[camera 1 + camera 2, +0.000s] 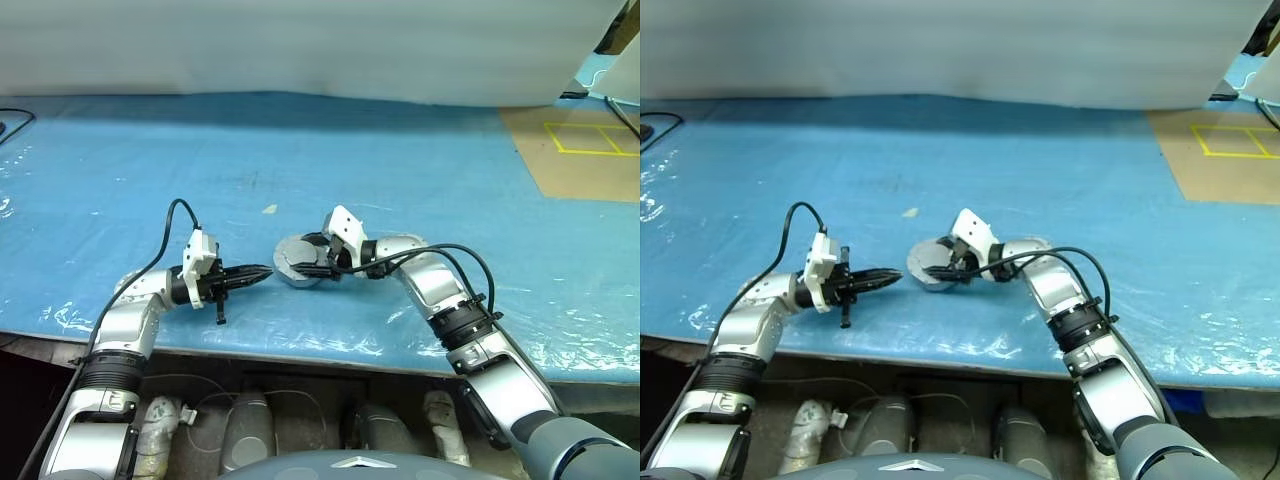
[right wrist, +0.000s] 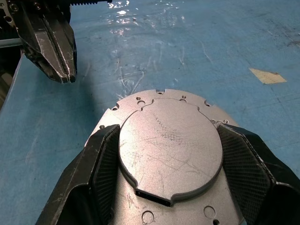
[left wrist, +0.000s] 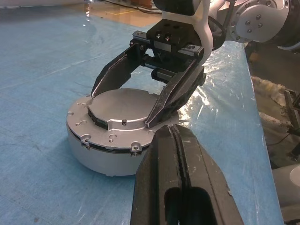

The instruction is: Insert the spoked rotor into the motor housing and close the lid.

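Motor housing on blue table, lid seated on top. My right gripper clamps lid rim at 3 and 9 o'clock. My left gripper closed, empty, just beside. Judged heavy, rigid, slick metal; hold by rim.

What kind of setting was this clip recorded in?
Probably a workshop or lab bench set up for assembly trials: a long table under a blue plastic sheet, a bare metal motor housing as the workpiece, and yellow tape squares marked on a brown board at the far right.
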Controlling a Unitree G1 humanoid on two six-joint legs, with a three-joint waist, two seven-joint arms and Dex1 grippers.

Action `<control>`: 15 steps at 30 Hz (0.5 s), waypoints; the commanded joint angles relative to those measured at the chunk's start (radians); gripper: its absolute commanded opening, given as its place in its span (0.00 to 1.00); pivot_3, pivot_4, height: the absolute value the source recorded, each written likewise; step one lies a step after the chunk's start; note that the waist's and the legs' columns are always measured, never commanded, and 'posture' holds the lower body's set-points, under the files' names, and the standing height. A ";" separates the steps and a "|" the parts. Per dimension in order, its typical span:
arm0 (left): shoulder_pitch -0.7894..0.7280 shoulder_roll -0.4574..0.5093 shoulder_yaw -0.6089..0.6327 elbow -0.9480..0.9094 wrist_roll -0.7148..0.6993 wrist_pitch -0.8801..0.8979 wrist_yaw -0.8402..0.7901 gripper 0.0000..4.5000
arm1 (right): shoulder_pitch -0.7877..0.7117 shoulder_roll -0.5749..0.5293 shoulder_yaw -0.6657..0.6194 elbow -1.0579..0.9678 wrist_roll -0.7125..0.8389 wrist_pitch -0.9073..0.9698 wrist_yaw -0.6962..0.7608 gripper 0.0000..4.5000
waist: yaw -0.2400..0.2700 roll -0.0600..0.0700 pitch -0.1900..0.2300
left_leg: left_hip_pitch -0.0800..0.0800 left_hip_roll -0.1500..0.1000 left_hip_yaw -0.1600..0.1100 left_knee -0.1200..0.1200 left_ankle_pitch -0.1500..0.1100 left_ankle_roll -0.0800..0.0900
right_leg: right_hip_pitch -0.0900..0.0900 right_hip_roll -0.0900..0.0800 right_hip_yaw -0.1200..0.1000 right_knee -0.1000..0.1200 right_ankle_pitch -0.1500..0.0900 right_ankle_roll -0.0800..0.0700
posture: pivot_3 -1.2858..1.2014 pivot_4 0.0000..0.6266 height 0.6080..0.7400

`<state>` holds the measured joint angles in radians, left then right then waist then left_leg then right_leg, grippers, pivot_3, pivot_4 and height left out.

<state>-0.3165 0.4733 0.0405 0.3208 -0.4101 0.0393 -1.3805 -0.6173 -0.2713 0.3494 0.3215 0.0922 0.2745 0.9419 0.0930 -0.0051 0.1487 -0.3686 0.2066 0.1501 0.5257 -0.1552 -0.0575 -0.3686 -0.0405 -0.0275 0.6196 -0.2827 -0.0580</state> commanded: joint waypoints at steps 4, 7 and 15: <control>-0.006 0.008 0.005 -0.016 -0.005 -0.020 0.008 0.00 | 0.051 -0.024 0.080 0.152 -0.141 -0.103 -0.058 0.65 | 0.000 0.000 0.000 | 0.003 0.000 0.001 0.000 0.000 0.000 | 0.002 0.000 0.001 0.000 -0.001 -0.002 | 0.52 0.24 1.00; -0.004 0.006 0.002 -0.020 -0.005 -0.019 0.011 0.00 | 0.030 0.005 0.047 0.205 -0.134 -0.096 -0.113 0.65 | -0.003 0.000 0.000 | 0.009 0.000 0.001 0.001 -0.002 0.004 | 0.006 -0.001 0.003 0.000 -0.003 -0.005 | 0.52 0.24 1.00; -0.001 -0.001 -0.006 -0.023 -0.005 -0.020 0.022 0.00 | -0.059 0.113 -0.111 0.267 -0.022 0.067 -0.222 0.65 | 0.002 0.002 0.001 | 0.018 0.000 0.001 -0.004 -0.003 0.005 | 0.008 -0.002 0.006 0.001 -0.005 0.001 | 0.52 0.24 1.00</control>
<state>-0.3132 0.4721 0.0337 0.3204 -0.4087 0.0381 -1.3636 -0.6956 -0.1543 0.2531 0.5184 0.0810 0.2698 0.7591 0.0946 -0.0033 0.1496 -0.3507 0.2068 0.1511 0.5215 -0.1578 -0.0530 -0.3609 -0.0430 -0.0214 0.6207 -0.2878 -0.0575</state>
